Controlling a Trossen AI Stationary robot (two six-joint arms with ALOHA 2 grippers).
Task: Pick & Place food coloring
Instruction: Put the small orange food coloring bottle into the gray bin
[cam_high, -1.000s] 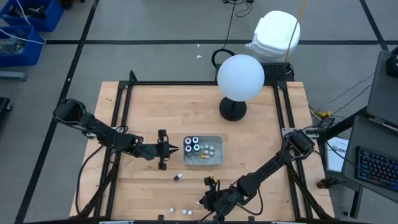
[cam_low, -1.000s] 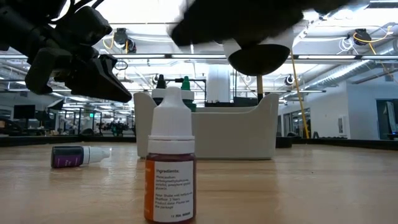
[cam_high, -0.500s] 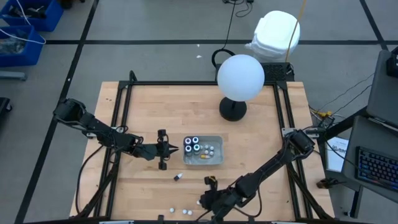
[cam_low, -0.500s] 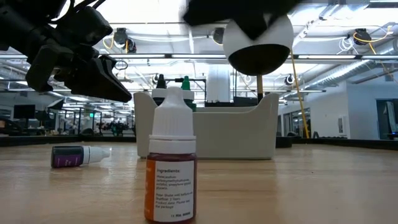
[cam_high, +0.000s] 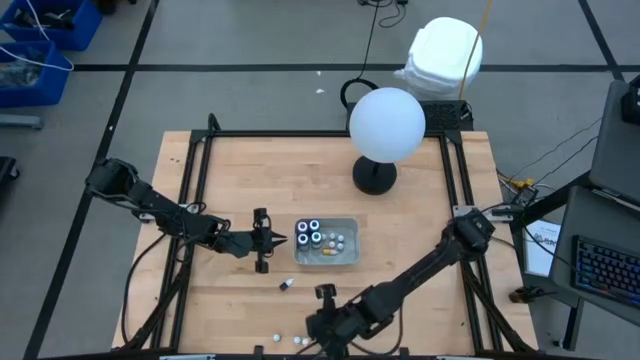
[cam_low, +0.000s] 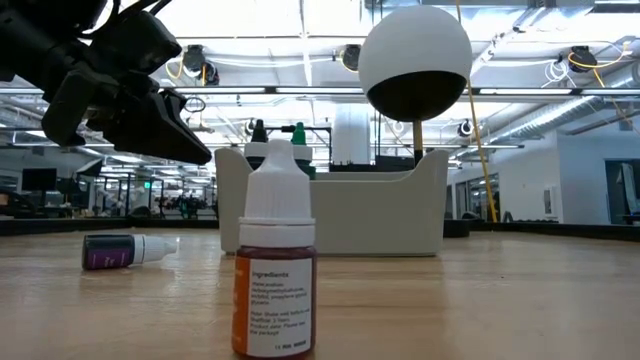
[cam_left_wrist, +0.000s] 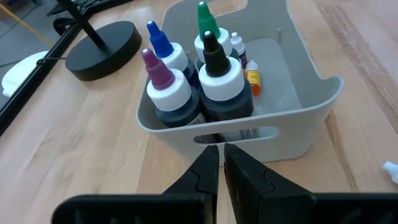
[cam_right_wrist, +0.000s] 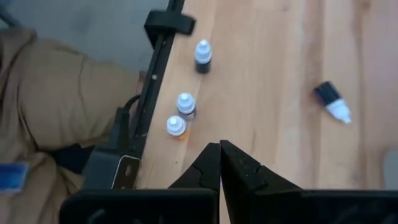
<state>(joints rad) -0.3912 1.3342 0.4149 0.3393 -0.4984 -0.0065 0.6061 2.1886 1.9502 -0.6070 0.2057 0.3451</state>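
Both arms low over the tabletop, pincers closed and empty

The left arm reaches in from the left edge, forearm nearly level, its left pincer (cam_high: 272, 240) pointing right toward the middle of the tabletop; its fingers (cam_left_wrist: 208, 167) stand almost together with a thin gap and grip nothing. The right arm stretches from its base at the right edge diagonally down to the near edge, elbow extended, and its right pincer (cam_high: 322, 325) sits near the middle of that near edge, fingers (cam_right_wrist: 212, 163) pressed fully together, holding nothing.
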